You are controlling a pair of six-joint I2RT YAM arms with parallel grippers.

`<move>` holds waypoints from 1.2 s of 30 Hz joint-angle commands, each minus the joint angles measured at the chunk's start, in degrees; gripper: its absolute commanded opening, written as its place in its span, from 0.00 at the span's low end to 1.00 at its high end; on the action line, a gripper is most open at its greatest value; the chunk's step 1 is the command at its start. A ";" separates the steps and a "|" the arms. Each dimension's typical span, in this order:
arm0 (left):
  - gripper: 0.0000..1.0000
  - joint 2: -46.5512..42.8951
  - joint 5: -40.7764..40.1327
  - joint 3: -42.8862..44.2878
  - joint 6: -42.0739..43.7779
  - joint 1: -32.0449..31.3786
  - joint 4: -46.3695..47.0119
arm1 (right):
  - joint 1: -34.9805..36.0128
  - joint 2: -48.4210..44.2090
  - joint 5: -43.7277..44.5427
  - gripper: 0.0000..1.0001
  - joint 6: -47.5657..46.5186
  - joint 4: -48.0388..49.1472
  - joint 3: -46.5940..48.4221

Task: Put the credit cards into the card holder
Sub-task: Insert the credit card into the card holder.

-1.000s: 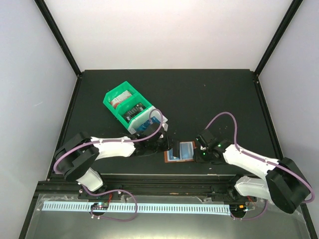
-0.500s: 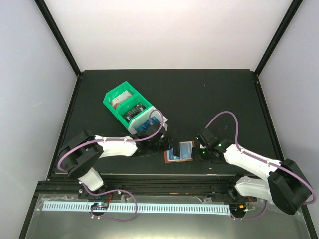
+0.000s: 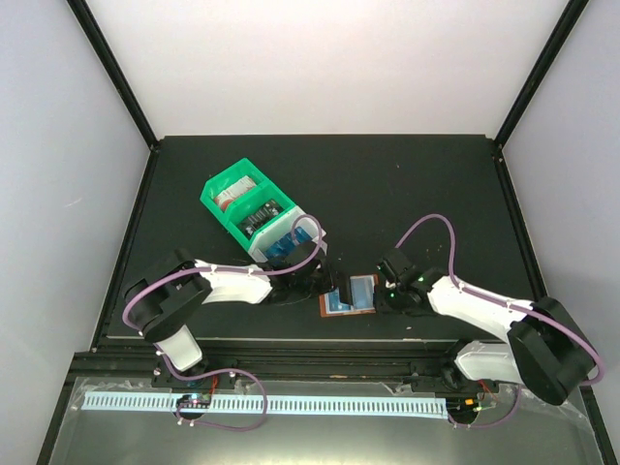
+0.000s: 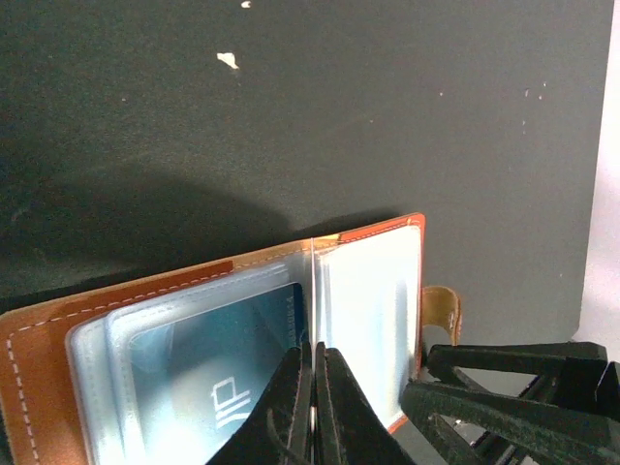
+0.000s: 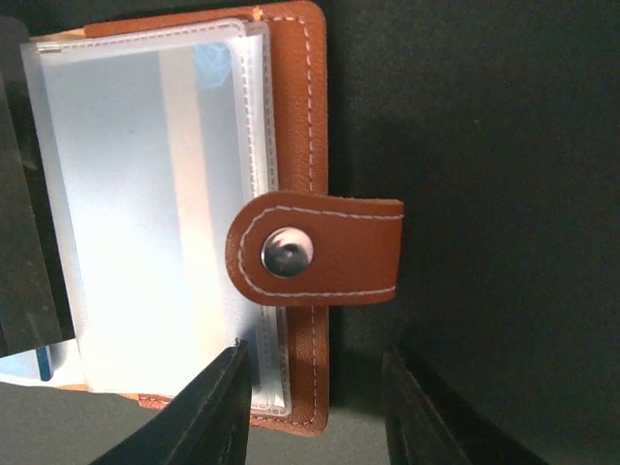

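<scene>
Just then, the card holder was seen lying open on the black table, near the front edge, between the two grippers. The left gripper was pinched tight on a thin clear page of the holder, so the page was held standing up. One blue card was already tucked in a pocket. The right gripper was spread about half way. The brown edge under the snap tab was set between its fingers, and nothing was squeezed yet. What looked like more blue cards were seen in the white bin, beside the green bin.

Things could go wrong from here. If the tab were caught when the right fingers were shut, the holder could be folded or dragged. If the clear page were pulled too hard, it could be torn or let slip, and the pocket would be closed up. The tucked card could be shaken loose.
</scene>
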 commanded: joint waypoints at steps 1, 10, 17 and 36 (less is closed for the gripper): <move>0.02 0.52 -0.53 1.71 -0.78 -0.62 2.44 | 0.30 0.27 -0.13 0.37 1.06 1.83 -2.19; 0.02 -1.75 -3.21 0.07 -0.94 -1.18 3.65 | 0.25 -0.68 0.25 0.32 2.60 1.92 -3.67; 0.02 -3.05 -4.05 -0.80 -1.22 -1.34 4.92 | 0.28 -1.34 0.52 0.24 3.31 2.01 -4.02; 0.02 3.81 -0.91 -0.56 -5.24 -1.69 4.27 | 0.22 -1.02 0.70 0.27 3.92 2.68 -4.31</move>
